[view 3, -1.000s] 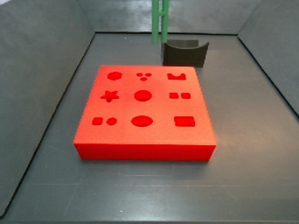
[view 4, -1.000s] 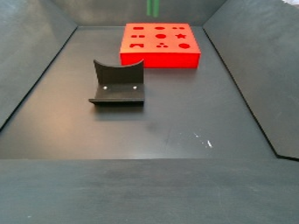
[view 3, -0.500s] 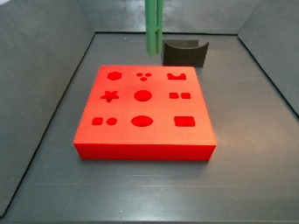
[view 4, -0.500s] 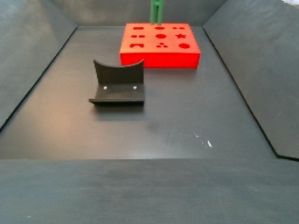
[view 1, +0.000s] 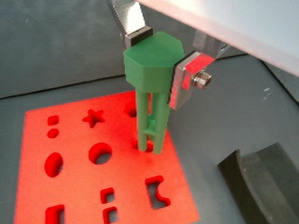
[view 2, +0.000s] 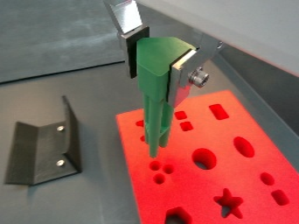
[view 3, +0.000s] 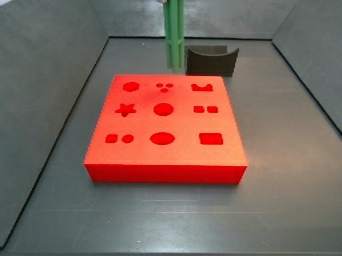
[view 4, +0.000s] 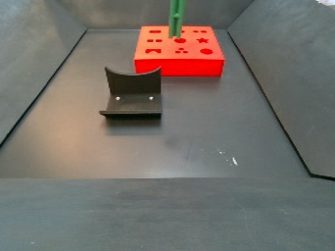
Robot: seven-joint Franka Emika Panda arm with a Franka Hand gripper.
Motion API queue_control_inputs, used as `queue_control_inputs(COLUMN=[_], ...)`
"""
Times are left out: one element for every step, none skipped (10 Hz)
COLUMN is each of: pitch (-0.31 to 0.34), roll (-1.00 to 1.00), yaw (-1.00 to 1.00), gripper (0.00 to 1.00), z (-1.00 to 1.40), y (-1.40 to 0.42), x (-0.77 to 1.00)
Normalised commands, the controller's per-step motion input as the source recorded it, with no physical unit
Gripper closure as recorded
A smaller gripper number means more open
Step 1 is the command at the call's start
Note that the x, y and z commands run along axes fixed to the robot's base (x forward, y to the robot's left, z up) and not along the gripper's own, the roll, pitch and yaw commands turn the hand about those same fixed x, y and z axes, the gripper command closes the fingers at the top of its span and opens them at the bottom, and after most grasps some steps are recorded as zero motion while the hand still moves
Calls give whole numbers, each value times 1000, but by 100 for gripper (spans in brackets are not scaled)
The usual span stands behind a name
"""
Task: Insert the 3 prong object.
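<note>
While you are watching both wrist views, the two-finger gripper [view 1: 160, 58] is clamping the bright green 3 prong object [view 1: 149, 96] by its thick hexagonal head, its flat silver plates pressing on opposite faces. The green rods are hanging straight down from the jaws, and their tips are sitting over the flat red block with cut-out shapes [view 2: 216, 162], beside the three small round holes [view 2: 156, 169]; you cannot tell whether they are touching it. In a side view the green piece [view 3: 174, 35] is standing upright over the block's far edge [view 3: 167, 78]. Beyond that edge, the dark grey L-shaped fixture [view 3: 211, 59] is standing close by. Bare grey floor [view 4: 197, 137] is lying open around the block's other sides.
</note>
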Motion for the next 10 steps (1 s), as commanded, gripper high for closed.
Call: queue_control_inputs(pitch=[277, 273, 281, 181, 226, 154, 0, 0, 0, -91], roll=[220, 119, 64, 16, 10, 4, 0, 0, 0, 0], yaw=[0, 0, -11, -94, -80, -151, -71, -266, -200, -57], gripper=[100, 100, 100, 100, 100, 100, 100, 100, 100, 100], z=[-126, -397, -391, -346, -320, -91, -9, 0, 0, 0], y=[0, 0, -46, -60, -49, -69, 0, 0, 0, -3], x=[169, 69, 151, 109, 77, 31, -71, -149, -363, -403])
